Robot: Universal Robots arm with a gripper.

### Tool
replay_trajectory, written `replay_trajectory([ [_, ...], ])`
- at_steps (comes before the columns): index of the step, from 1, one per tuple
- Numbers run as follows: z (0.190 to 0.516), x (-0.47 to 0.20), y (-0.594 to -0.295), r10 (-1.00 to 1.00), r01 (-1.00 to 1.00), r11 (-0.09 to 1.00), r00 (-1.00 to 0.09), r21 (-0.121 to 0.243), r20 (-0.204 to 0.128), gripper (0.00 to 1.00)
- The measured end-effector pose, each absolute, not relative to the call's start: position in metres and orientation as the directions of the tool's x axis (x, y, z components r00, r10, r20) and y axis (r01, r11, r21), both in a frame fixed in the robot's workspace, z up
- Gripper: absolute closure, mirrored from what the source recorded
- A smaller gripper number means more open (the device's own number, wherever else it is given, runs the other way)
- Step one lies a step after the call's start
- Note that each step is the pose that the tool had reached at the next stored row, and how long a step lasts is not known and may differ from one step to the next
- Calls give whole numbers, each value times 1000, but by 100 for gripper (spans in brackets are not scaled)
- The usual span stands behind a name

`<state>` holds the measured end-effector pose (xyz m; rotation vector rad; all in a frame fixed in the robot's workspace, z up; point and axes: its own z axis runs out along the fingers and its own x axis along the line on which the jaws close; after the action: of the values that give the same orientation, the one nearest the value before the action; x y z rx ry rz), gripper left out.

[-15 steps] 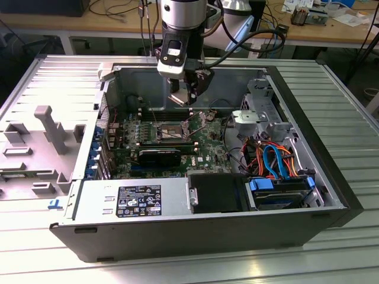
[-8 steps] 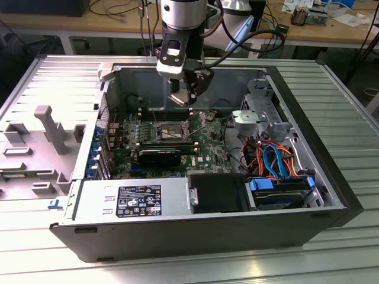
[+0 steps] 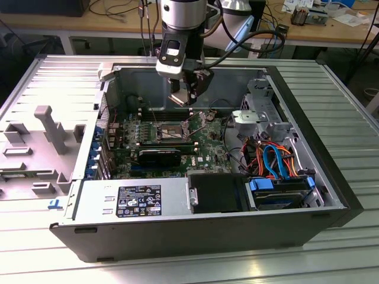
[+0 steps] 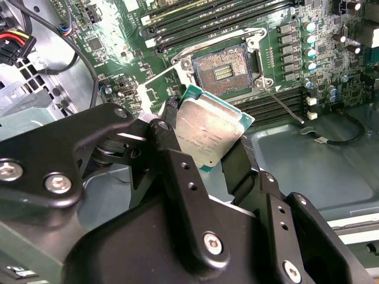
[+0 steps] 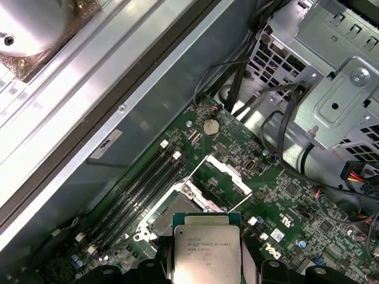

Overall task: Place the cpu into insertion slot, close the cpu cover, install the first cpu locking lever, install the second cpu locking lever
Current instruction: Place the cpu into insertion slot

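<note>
cpu (image 4: 208,131) w/ printed top in gripper (image 4: 204,142), above insertion slot (image 4: 224,72)

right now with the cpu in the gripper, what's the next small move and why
Probably ease the cpu across and down toward the insertion slot. The gripper grips it by two opposite edges, and it hangs above the board, short of the slot, which looks empty.
</note>
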<state>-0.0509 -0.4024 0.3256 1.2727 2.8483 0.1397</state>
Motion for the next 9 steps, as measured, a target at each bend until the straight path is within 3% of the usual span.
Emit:
replay_trajectory([
  [9, 325, -51, -402, 757, 756, 649, -653, 89, 19, 45],
])
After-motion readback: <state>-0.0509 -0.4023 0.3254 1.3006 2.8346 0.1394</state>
